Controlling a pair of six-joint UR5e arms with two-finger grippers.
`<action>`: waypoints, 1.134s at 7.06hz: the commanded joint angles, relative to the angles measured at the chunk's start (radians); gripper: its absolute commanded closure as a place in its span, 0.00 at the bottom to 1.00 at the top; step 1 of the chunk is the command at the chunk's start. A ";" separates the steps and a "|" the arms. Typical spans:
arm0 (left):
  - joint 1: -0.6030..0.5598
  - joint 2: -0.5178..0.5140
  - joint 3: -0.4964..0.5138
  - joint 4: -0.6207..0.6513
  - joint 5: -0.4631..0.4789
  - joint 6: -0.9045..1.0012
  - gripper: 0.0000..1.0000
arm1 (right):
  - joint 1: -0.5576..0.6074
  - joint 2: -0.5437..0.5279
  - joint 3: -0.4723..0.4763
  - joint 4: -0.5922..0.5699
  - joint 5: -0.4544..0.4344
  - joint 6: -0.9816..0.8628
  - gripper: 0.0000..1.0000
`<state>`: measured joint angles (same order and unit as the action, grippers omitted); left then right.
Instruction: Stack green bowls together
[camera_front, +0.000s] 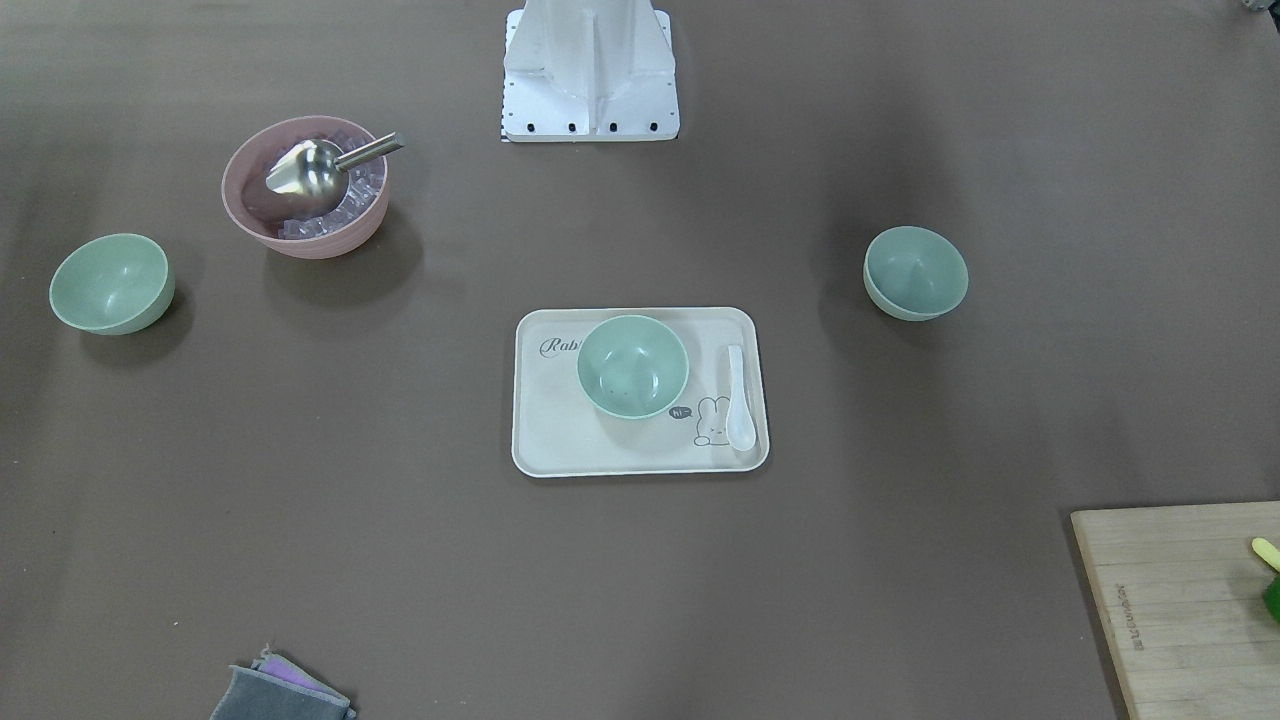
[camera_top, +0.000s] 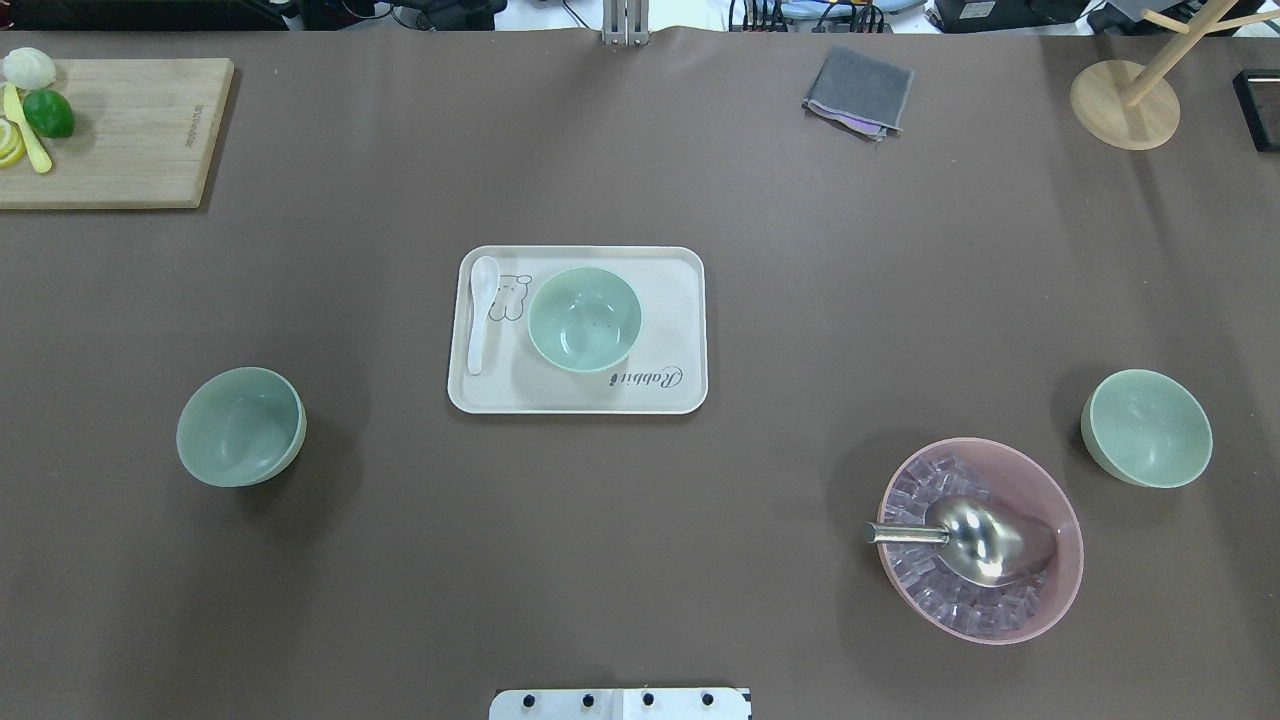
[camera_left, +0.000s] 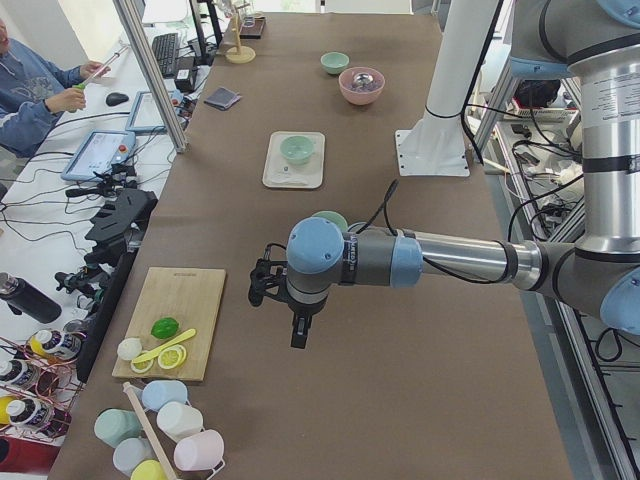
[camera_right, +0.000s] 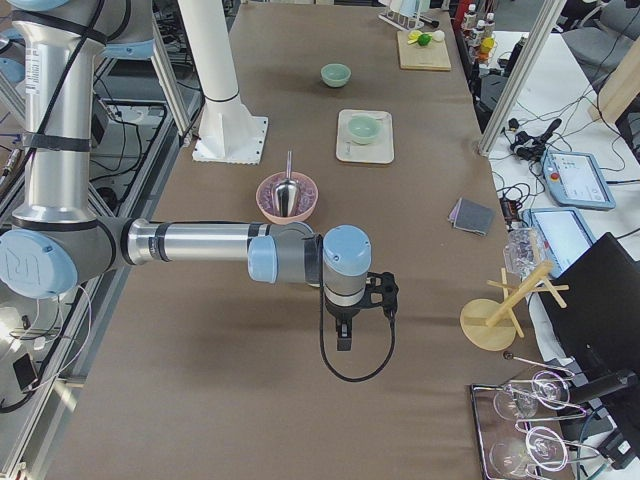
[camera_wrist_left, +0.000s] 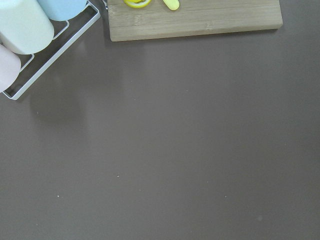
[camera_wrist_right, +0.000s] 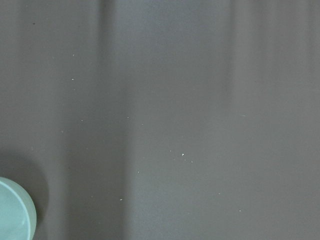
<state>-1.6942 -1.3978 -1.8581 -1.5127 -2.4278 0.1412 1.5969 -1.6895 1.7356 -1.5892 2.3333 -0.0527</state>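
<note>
Judging left pincer (camera_left: 298, 338) or right pincer (camera_right: 343, 338) spread: cannot tell; side views only.

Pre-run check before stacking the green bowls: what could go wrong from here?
1. The small round pale mint-green plastic bowl on the robot's right stands near the larger pink bowl of ice holding a metal scoop; a reach could clip them.
2. The matching green bowl in the middle shares a cream rectangular tray with a white spoon; stacking there might shift both.
</note>
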 joint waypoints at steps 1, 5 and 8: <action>0.001 0.000 -0.012 0.000 0.006 0.000 0.02 | 0.000 -0.002 0.004 0.000 0.006 0.001 0.00; 0.004 0.046 0.008 -0.029 0.013 0.001 0.02 | 0.000 -0.013 -0.005 0.069 0.058 -0.004 0.00; 0.004 0.128 0.010 -0.182 0.001 -0.008 0.02 | 0.000 -0.029 -0.005 0.106 0.060 0.002 0.00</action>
<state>-1.6913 -1.2994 -1.8493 -1.6392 -2.4219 0.1360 1.5969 -1.7145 1.7314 -1.4909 2.3921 -0.0516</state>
